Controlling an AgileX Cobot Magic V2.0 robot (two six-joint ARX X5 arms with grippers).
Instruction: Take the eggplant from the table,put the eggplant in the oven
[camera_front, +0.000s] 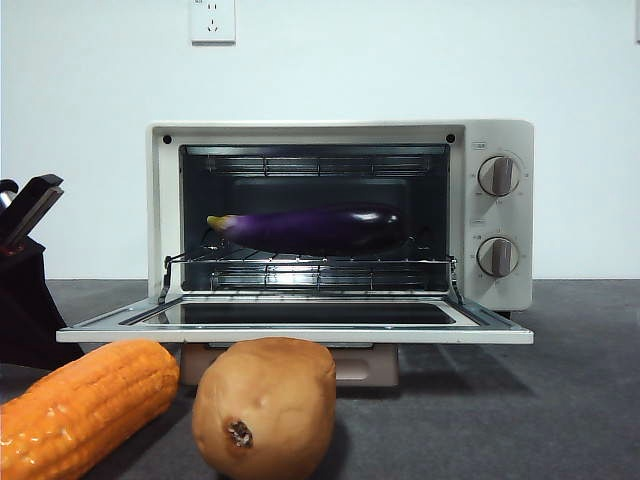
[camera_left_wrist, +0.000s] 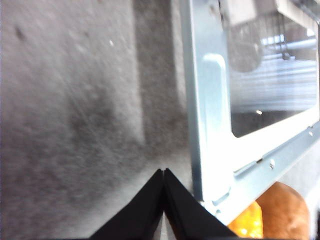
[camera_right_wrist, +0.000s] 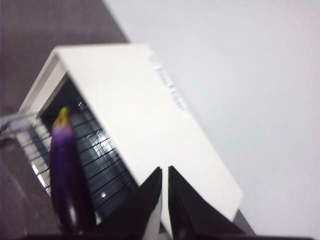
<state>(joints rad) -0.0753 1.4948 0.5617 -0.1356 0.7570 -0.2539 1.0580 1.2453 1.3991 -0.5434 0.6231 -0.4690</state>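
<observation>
The glossy purple eggplant (camera_front: 320, 228) lies lengthwise on the wire rack inside the cream oven (camera_front: 500, 140), whose glass door (camera_front: 300, 335) hangs open and flat. In the right wrist view the eggplant (camera_right_wrist: 70, 175) rests on the rack below the oven's top (camera_right_wrist: 150, 110). My right gripper (camera_right_wrist: 165, 171) hovers shut and holding nothing above the oven; the front view does not show it. My left gripper (camera_left_wrist: 164, 171) is shut and holding nothing over the grey table (camera_left_wrist: 75, 100), just off the door's metal frame (camera_left_wrist: 210, 125). It shows as a dark shape (camera_front: 35, 200) at the front view's left edge.
An orange corn cob (camera_front: 85, 400) and a tan potato (camera_front: 265, 405) lie on the table (camera_front: 560, 400) in front of the open door. The left wrist view catches both corn (camera_left_wrist: 247, 225) and potato (camera_left_wrist: 285, 210) beyond the door's corner. A white wall with a socket (camera_front: 212, 20) stands behind.
</observation>
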